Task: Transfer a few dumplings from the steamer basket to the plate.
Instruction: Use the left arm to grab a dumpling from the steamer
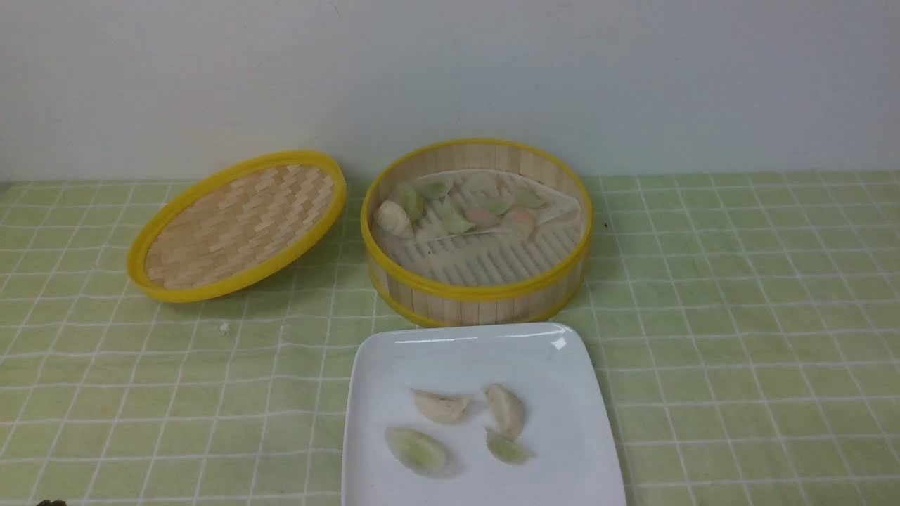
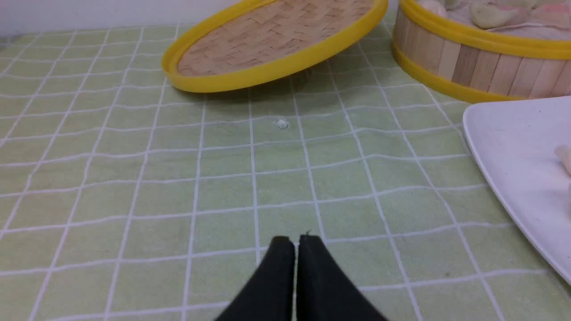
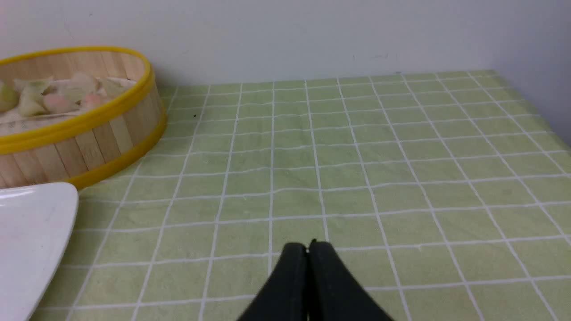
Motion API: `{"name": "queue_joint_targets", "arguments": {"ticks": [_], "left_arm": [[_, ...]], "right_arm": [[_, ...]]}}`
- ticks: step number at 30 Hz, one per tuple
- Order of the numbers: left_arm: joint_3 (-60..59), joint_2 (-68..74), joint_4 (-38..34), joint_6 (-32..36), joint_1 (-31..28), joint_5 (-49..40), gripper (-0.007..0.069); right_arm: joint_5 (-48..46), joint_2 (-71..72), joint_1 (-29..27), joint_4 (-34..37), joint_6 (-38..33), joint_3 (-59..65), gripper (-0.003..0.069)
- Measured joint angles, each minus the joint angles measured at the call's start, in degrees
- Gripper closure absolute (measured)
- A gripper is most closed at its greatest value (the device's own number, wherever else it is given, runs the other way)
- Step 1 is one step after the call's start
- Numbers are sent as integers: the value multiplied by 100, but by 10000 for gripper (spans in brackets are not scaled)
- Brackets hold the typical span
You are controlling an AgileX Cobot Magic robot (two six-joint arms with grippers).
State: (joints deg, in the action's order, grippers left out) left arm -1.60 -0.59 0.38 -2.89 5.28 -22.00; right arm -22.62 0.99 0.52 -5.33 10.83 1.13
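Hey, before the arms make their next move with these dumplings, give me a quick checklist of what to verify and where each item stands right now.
1. Nothing held by the left tool or the right tool: ok.
2. Jaws open for a pick: not ok, both are shut.
3. Top of the steamer basket uncovered: ok, the lid lies tilted to its left.
4. Pickable dumplings inside the basket: ok, several sit toward its far side.
5. Free room on the plate: ok, four lie on it and its far part is bare.
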Motion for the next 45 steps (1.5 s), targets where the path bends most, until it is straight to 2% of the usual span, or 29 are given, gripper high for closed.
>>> {"name": "queue_joint_targets", "arguments": {"ticks": [28, 31, 36, 45], "left_arm": [[0, 0, 80, -6, 0, 46, 631], [-6, 0, -4, -81, 0, 415, 631], [-6, 0, -351, -146, 0, 1536, 631], [-6, 0, -455, -154, 0, 3051, 631]], "right_arm": [[0, 0, 0, 0, 0, 0, 673], [0, 0, 0, 0, 0, 0, 673], [0, 0, 0, 0, 0, 0, 673], [0, 0, 0, 0, 0, 0, 673]]}}
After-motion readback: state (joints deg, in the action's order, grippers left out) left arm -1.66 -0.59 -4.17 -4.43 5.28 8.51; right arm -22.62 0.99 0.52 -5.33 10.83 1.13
